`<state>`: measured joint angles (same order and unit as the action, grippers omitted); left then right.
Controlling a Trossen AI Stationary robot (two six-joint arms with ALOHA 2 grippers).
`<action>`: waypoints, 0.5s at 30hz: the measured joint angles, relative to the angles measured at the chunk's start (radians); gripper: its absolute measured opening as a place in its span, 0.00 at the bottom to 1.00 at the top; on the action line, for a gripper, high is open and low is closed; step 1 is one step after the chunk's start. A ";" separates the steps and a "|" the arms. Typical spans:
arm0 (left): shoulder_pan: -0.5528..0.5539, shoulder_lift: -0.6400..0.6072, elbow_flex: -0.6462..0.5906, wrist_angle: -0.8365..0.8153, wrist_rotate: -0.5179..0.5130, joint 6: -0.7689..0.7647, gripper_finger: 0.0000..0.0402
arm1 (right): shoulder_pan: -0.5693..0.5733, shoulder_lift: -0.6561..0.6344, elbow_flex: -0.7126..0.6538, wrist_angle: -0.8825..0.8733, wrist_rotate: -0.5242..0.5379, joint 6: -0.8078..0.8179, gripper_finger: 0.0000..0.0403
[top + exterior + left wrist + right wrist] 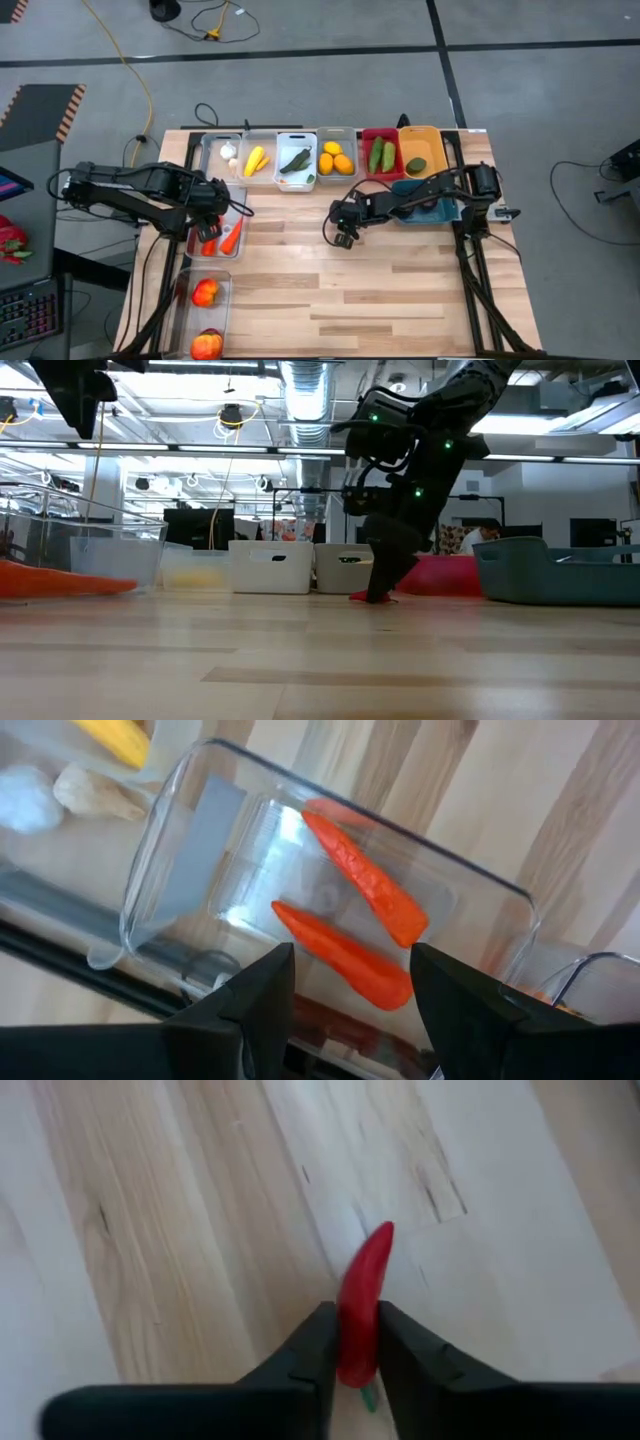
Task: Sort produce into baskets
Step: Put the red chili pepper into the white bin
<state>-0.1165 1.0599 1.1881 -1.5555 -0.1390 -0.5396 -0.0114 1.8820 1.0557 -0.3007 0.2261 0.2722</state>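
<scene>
A small red chili point(362, 1305) lies on the bare wood near the table's middle, and my right gripper point(358, 1345) has come down over it, shut on it. The low view shows the chili point(362, 597) on the tabletop beneath the right gripper point(380, 592). My left gripper point(352, 982) hangs open above a clear basket point(170, 870) at the table's left. In that basket lie two orange carrots point(365, 885), with nothing between the fingers. My right gripper pinches the chili's two sides point(358, 1342) between its two fingers, on the half toward the green stem point(368, 1398). The fingers come from above, slanting down. The chili's pointed end point(382, 1232) sticks out past the fingertips, and the chili rests on the table.
Along the far edge stands a row of baskets: clear with garlic point(227, 152), clear with yellow pieces point(257, 160), white point(296, 160), clear with lemons point(336, 158), red point(381, 155), orange-yellow point(420, 155). A teal basket point(428, 208) lies under the right arm. One clear basket with two red fruits stands near left.
</scene>
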 joint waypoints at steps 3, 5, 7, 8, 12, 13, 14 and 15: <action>0.000 0.000 0.000 0.002 0.003 0.057 0.47 | -0.003 0.000 0.000 0.005 -0.012 0.000 0.16; 0.000 -0.007 0.000 -0.001 0.005 0.077 0.47 | -0.004 0.000 0.000 0.006 -0.020 0.000 0.11; 0.000 -0.022 0.000 -0.001 0.005 0.095 0.47 | -0.004 0.000 0.000 0.011 -0.020 0.000 0.08; 0.000 -0.032 0.000 -0.001 0.004 0.105 0.47 | -0.004 0.000 0.000 0.015 -0.020 0.000 0.08; 0.000 -0.092 0.000 0.005 -0.029 0.108 0.47 | -0.005 0.001 0.026 0.007 -0.030 -0.001 0.11; 0.000 -0.113 0.000 0.012 -0.044 0.098 0.47 | -0.005 0.002 0.039 0.004 -0.043 -0.002 0.13; 0.000 -0.135 0.000 0.030 -0.062 0.085 0.47 | -0.006 0.002 0.055 0.005 -0.052 -0.003 0.13; 0.000 -0.156 0.000 0.058 -0.077 0.076 0.47 | -0.006 0.002 0.075 0.009 -0.061 -0.008 0.14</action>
<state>-0.1170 0.9036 1.1881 -1.4971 -0.2163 -0.4635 -0.0170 1.8843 1.1309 -0.2918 0.1650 0.2642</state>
